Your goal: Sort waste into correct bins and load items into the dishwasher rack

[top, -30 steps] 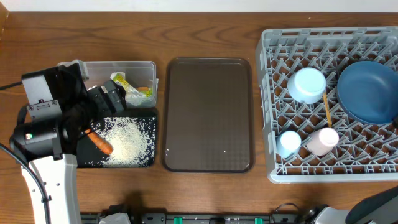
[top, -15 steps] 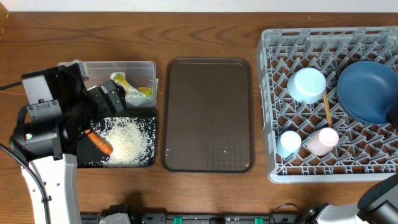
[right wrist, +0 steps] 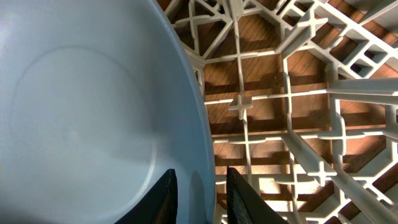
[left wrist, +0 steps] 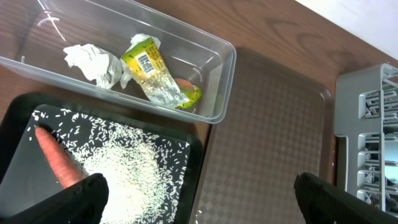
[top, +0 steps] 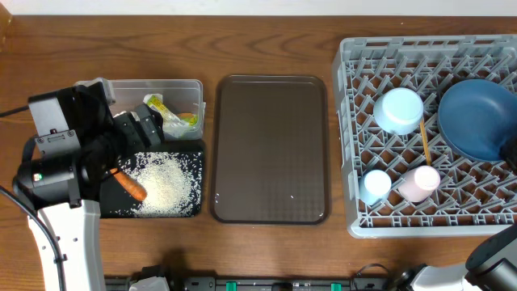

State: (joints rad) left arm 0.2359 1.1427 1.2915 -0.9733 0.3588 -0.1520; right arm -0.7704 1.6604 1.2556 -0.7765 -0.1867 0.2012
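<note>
The plate (top: 477,117) stands in the rack (top: 355,218), over at 3 o'clock on the table. The right gripper (right wrist: 199,180) is right at its rim. In the right wrist view the rim runs from 12 to 6 o'clock and passes between the two fingers, one finger (right wrist: 165,199) over the plate's face and the other over the rack's lattice. The body of the plate lies at 9 o'clock from the gripper. The fingers are set narrow either side of the rim, but I cannot tell whether they are pinching it or standing just clear.

Any move on the plate looks like the right arm's job. It would probably go cleanest along the rim's line, since a sideways pull could tip the plate off its pegs.

The left gripper (left wrist: 200,193) is far off at 9 o'clock. It hangs with its jaws spread wide and empty above the far edge of the black tray (left wrist: 18,155), where the carrot (left wrist: 56,162) lies in the rice (left wrist: 130,168).

Against a second ago, the overhead shows only small changes. The bit of right arm at the 5 o'clock corner has shifted toward the edge. A dark sliver now cuts the plate's rim at 4 o'clock. The left arm, the waste and the rest of the rack's load sit as they were.
</note>
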